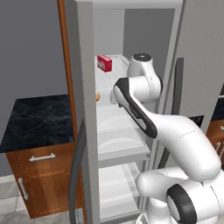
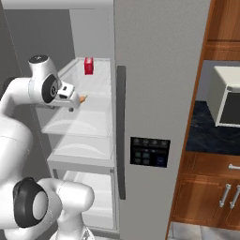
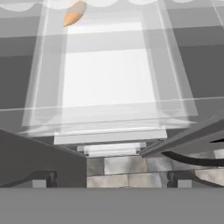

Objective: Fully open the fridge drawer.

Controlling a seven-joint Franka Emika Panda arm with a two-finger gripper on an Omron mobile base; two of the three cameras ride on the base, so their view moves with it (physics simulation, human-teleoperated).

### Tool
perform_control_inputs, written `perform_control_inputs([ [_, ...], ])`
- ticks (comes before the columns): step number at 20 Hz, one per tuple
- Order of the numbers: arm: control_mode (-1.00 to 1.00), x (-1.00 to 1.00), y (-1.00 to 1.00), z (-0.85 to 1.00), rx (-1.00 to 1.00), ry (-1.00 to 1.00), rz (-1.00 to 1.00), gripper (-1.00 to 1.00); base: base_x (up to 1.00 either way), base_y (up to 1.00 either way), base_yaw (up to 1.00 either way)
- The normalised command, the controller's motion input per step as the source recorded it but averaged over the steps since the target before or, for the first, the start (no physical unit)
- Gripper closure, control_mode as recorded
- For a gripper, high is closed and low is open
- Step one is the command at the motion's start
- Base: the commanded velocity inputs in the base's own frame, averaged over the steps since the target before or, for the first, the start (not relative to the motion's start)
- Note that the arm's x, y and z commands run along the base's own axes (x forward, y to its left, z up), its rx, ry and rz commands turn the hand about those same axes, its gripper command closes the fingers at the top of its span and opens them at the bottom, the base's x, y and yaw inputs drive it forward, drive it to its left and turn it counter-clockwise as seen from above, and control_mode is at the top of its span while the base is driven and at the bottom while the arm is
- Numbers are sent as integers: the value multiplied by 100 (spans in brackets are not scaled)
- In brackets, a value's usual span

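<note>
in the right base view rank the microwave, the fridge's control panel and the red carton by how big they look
1. Microwave, though the frame edge cuts it off.
2. Control panel.
3. Red carton, smallest, though it sits farther back.

The fridge (image 2: pixel 159 70) was plain grey, with a dark handle (image 2: pixel 121 131) and a black control panel (image 2: pixel 150 152) carrying small blue-lit keys. The fridge drawer (image 3: pixel 109 109) was clear, colourless plastic. A red carton (image 1: pixel 104 63) stood on the upper shelf (image 1: pixel 114 75), and an orange item (image 3: pixel 74 14) lay nearby. The counter (image 1: pixel 35 120) was black with pale marbling, above reddish-brown wood cabinets (image 1: pixel 43 179).
</note>
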Motion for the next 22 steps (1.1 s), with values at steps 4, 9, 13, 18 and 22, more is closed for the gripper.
perform_control_inputs([
  [4,-100,41,1,-21,0,0,0,-100,0,0,0],
  [9,-100,40,1,-20,0,-1,0,-100,0,0,0],
  [13,-100,36,5,-6,0,-1,0,-100,0,0,0],
  [18,-100,31,12,-4,0,0,0,-100,0,0,0],
  [22,-100,27,13,-26,0,0,0,-100,0,0,0],
])
